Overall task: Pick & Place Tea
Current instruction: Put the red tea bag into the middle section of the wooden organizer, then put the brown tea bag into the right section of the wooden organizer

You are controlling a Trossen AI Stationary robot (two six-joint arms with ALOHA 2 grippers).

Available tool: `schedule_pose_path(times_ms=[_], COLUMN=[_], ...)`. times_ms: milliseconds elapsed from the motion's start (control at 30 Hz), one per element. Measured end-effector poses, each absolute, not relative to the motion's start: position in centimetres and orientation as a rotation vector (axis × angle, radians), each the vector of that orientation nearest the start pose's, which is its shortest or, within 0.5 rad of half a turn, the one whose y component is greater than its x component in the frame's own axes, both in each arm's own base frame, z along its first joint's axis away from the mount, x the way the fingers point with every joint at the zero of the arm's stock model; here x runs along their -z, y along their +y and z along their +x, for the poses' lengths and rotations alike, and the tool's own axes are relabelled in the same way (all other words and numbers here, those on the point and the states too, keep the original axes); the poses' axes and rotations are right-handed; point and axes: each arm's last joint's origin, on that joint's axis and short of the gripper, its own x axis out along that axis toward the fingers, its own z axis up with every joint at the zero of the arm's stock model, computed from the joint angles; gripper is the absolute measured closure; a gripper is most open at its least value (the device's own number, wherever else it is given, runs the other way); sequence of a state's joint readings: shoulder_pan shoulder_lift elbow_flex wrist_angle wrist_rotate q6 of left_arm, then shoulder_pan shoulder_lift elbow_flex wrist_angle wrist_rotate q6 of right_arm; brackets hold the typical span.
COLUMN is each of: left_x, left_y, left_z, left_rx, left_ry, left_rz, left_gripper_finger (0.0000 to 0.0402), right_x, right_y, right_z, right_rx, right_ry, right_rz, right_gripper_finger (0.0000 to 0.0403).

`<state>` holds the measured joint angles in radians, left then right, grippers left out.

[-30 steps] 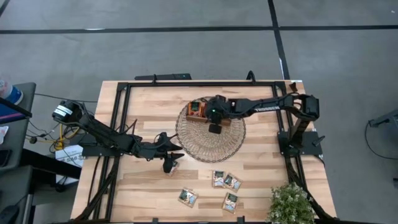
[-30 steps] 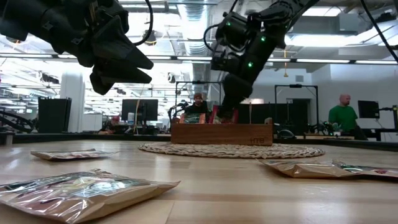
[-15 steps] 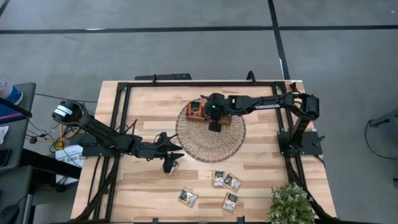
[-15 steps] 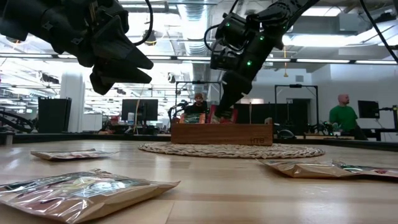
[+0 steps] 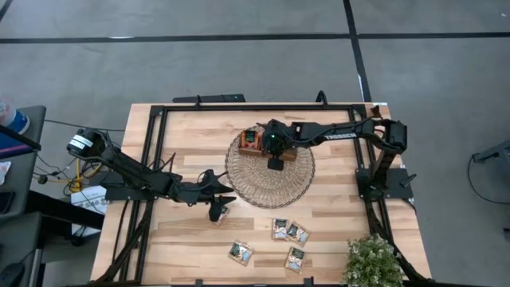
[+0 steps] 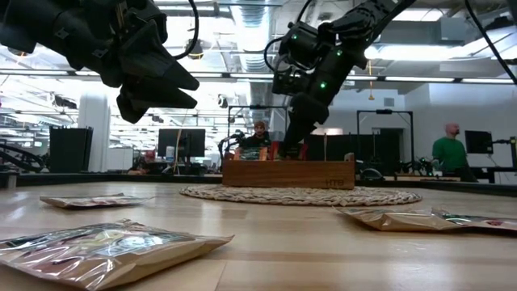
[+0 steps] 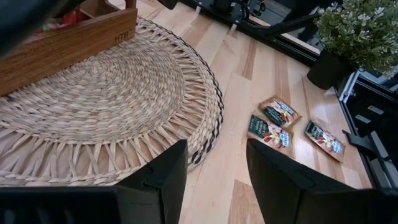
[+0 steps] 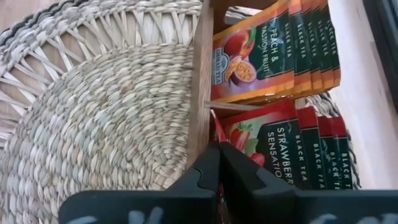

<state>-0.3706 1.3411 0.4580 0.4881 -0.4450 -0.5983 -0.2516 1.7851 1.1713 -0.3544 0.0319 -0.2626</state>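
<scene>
my right tool [image 8: 217,163] is now pinched fully shut at the wooden tray [image 5: 267,143], at twelve o'clock on the wicker mat [image 5: 269,171]; a second ago it was standing half open. its tips are sitting at the edge of the red strawberry sachets [image 8: 292,146]; whether one is caught, i cannot tell. my left tool [image 7: 214,168] is waiting part open at the mat's eight o'clock, above a sachet, with loose sachets [image 5: 288,232] lying on the worktop [image 5: 191,135] at six.

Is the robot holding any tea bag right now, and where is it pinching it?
The right gripper is shut on a red tea sachet at its edge, inside the wooden tray. The left gripper holds nothing.
</scene>
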Motion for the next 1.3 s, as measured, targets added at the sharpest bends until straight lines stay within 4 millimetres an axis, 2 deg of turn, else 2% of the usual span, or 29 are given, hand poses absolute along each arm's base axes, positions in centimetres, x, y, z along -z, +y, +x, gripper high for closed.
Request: schedule_pose_path(times_ms=[333,567,733,900,1067,1200,1300], left_x=[-17.3,-17.3,-17.3,-17.2,-17.1,-15.8,-14.6], left_y=[-7.8,-7.8,-7.8,-7.9,-7.9,-7.9,-7.7], left_z=[23.6,23.6,23.6,23.6,23.5,22.9,22.0], left_rx=[-0.178,-0.178,-0.176,-0.151,-0.15,-0.151,-0.301], left_ry=[0.328,0.328,0.329,0.345,0.363,0.527,0.671], left_rz=[-0.432,-0.432,-0.432,-0.434,-0.461,-0.639,-0.712], left_gripper_finger=[0.0245,0.0245,0.0245,0.0245,0.0245,0.0246,0.0247], right_x=[-21.1,-21.0,-21.5,-23.7,-26.8,-29.0,-30.2], right_y=[-9.2,-9.1,-8.5,-7.0,-5.7,-4.3,-3.4], right_z=[35.9,35.6,35.5,35.2,33.9,32.1,30.9], right_rx=[0.132,0.12,0.137,0.236,0.268,0.273,0.275], right_ry=[0.934,0.986,0.988,0.937,0.857,0.827,0.817], right_rz=[-0.149,-0.143,-0.206,-0.353,-0.376,-0.321,-0.293], right_gripper_finger=[0.0373,0.0354,0.0353,0.0363,0.0362,0.0348,0.0332])
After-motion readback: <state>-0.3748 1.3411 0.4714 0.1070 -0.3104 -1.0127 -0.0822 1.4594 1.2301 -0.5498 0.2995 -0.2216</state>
